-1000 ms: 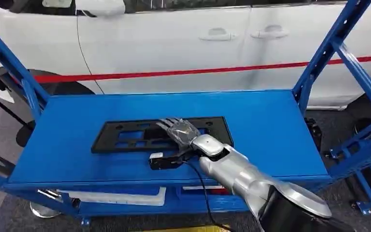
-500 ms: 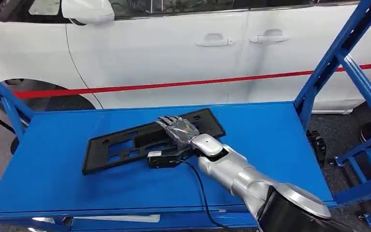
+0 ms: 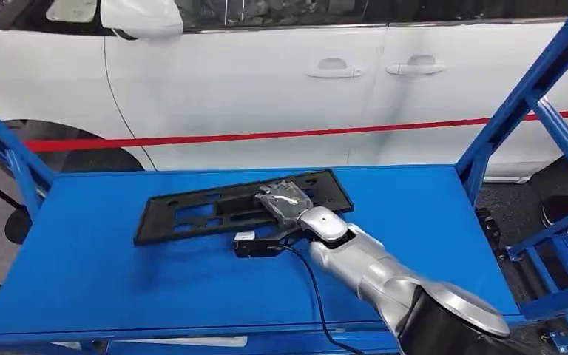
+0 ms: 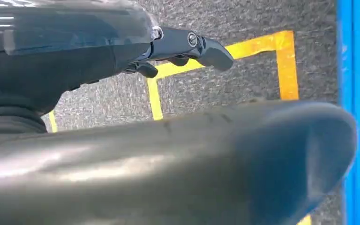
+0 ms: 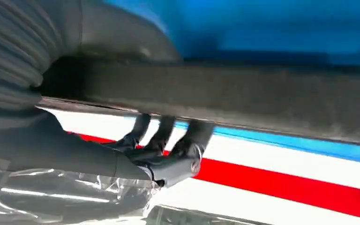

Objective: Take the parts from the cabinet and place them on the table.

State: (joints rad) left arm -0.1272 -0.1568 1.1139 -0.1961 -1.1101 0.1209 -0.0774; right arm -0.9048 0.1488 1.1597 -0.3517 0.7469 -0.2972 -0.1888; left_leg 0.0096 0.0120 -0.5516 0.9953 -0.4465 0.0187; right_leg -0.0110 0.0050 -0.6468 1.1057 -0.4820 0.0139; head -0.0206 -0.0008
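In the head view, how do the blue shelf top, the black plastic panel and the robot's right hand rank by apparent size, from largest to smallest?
1. Blue shelf top, by far the largest.
2. Black plastic panel, long and flat.
3. Right hand, gripping the panel; it is the smallest, and part of it is hidden under the panel.

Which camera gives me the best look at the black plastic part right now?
The head view: the whole black part lies on the blue shelf, with the right hand gripping it. The right wrist view catches a blurred edge of it at close range.
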